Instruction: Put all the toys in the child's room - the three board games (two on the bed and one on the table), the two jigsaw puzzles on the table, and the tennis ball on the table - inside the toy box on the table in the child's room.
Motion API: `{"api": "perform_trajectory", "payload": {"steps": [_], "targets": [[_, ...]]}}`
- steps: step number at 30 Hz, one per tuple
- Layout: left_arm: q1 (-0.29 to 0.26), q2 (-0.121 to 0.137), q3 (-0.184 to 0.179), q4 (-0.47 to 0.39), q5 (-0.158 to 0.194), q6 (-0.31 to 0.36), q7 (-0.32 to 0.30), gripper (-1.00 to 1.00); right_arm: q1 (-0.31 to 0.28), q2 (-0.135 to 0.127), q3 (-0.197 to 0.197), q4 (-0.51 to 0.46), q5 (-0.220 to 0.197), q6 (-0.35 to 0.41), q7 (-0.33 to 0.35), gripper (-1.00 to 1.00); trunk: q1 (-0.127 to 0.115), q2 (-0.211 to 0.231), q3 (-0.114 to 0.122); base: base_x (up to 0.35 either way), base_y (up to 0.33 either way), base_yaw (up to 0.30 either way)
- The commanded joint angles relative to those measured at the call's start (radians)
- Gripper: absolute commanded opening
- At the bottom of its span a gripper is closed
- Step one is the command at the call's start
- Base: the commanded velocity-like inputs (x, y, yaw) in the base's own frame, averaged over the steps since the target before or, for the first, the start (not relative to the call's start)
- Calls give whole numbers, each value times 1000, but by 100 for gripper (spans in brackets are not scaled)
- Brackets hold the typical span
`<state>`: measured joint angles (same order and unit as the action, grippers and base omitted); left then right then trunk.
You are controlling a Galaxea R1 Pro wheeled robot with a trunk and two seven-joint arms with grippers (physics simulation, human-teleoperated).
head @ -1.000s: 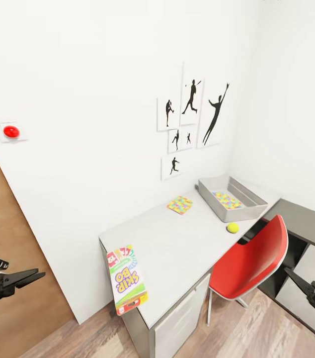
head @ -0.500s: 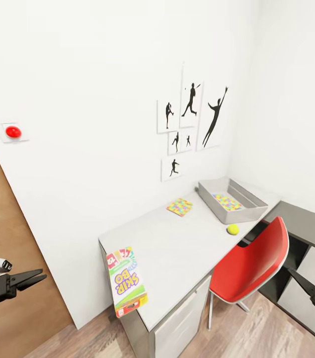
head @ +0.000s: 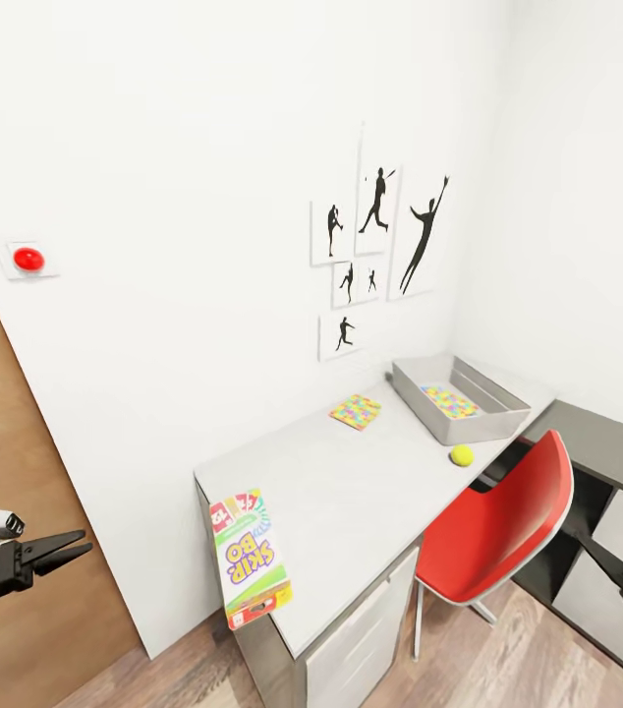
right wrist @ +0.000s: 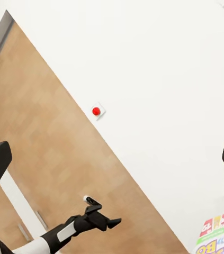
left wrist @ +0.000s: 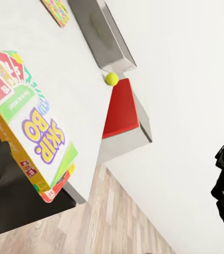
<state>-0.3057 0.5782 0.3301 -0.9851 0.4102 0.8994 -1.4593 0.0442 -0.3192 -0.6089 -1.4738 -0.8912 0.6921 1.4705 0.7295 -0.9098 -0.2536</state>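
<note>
Toy box (head: 461, 398) sits at the far end of the table (head: 351, 501), against the wall corner. One puzzle (head: 449, 400) lies flat inside it. Second puzzle (head: 356, 410) lies on the table just beside the box, nearer me, apart from it. Ball (head: 462, 454) rests on the table in front of the box, near the table's edge, by the red chair (head: 493, 531). SKIP-BO game (head: 249, 558) lies flat at the near end of the table, one end jutting past the edge; well apart from the box.

My left hand (head: 68, 547) hangs out low to the side of the table, by the wooden door (head: 17, 511), fingers spread wide, holding nothing. My right hand (head: 596, 556) is low beyond the chair, in front of the dark cabinet (head: 606, 452); its fingers are spread wide.
</note>
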Motion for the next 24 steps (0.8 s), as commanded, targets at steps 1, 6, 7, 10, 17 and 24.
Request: {"api": "perform_trajectory", "payload": {"steps": [1, 6, 7, 10, 17, 24], "targets": [[-1, 0, 0, 0, 1, 11, -3, 100, 0, -1, -3, -1, -4, 10, 0, 100, 4, -8, -4, 0, 0, 0], [-1, 0, -1, 7, 2, 12, -2, 100, 0, 3, -12, 0, -1, 10, 1, 100, 23, -43, -19, 0, 0, 0], [-1, 0, -1, 9, 2, 13, -2, 100, 0, 3, -13, 0, -1, 10, 1, 100, 27, -50, -22, 0, 0, 0], [-1, 0, -1, 14, 2, 25, -3, 100, 0, 4, -14, -1, -1, 9, 1, 100, 39, -71, -31, 0, 0, 0], [-2, 0, 0, 18, 2, 67, 0, 100, 0, 5, -15, -1, 0, 9, 1, 100, 65, -120, -53, 0, 0, 0], [-2, 1, 0, 22, 2, 79, 9, 100, 0, 5, -15, 1, -2, 7, -2, 100, 92, -169, -75, 0, 0, 0]]}}
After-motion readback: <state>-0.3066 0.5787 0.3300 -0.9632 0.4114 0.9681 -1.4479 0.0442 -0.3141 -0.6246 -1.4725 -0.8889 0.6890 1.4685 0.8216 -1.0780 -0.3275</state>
